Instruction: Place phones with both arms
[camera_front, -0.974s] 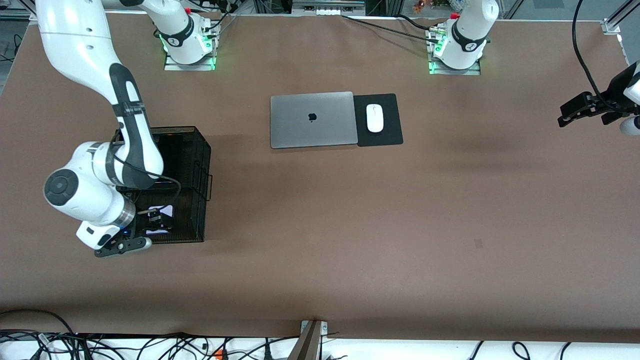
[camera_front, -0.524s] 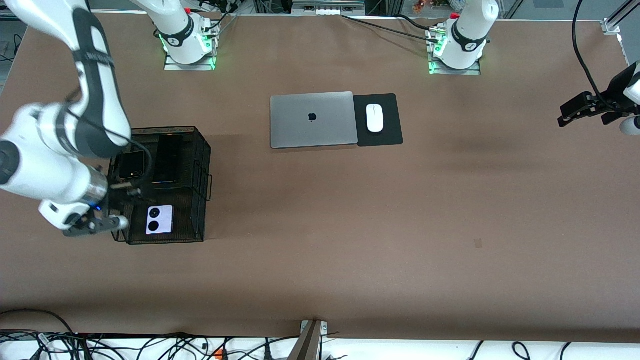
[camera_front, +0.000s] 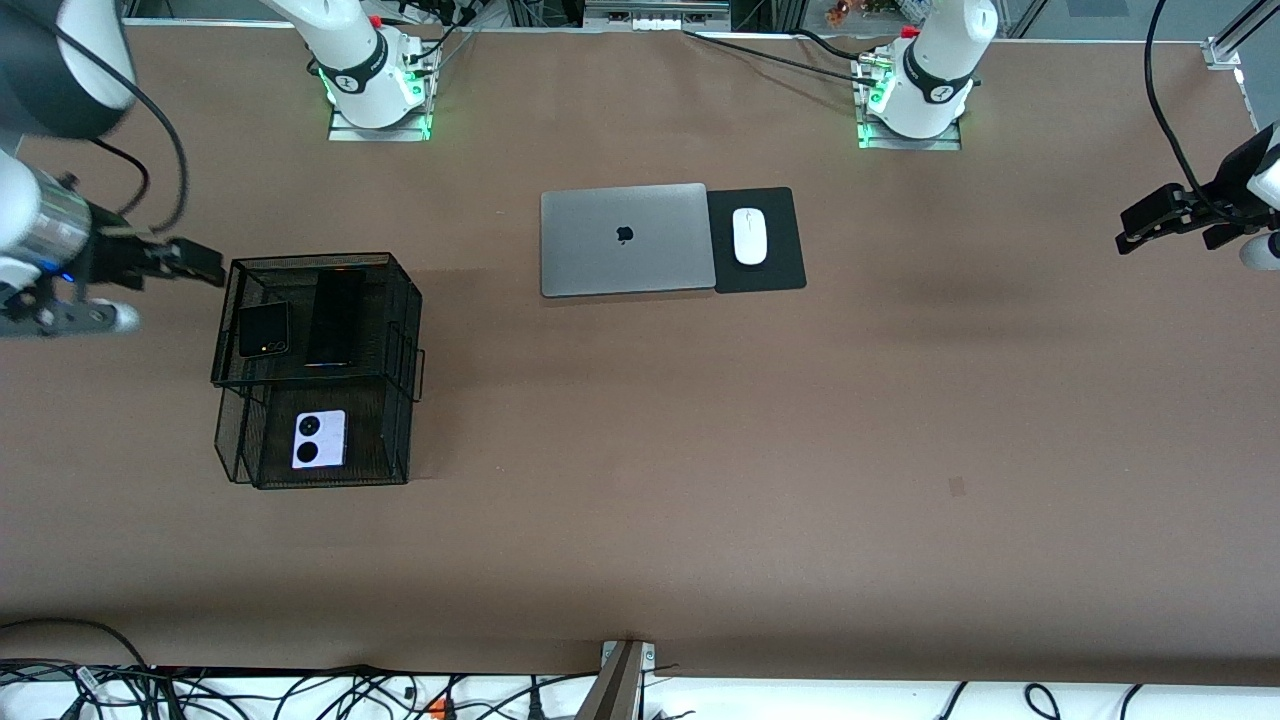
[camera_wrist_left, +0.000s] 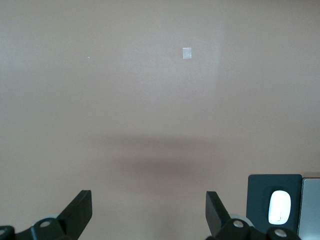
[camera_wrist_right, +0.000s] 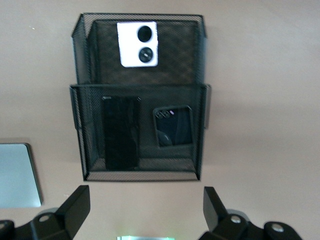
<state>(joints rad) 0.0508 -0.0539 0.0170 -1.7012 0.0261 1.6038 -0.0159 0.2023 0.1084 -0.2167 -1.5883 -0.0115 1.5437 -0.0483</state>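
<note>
Nearest the front camera, in the lower tray of the black wire-mesh two-tier organiser (camera_front: 405, 420), lies the squarish lilac-white phone with two round black lenses (camera_front: 319, 439), flat and face down. The upper tray, farther from the camera, holds the squarish black folded phone (camera_front: 264, 330) and, just beside it toward the left arm's end, the long slim black slab phone (camera_front: 335, 317); the two do not touch. Farther still, near mid-table, sit the closed silver laptop (camera_front: 624, 239) and the white mouse (camera_front: 749, 236) on its black mouse pad (camera_front: 780, 255), well apart from the organiser.

My right gripper (camera_front: 195, 263) hangs over the bare table just beside the organiser's upper tray, toward the right arm's end, fingers spread wide and holding nothing; all three phones lie below it in the wrist view, none touching it. My left gripper (camera_front: 1150, 222) waits over the table's edge at the left arm's end, jaws wide apart and empty, well apart from the phones.
</note>
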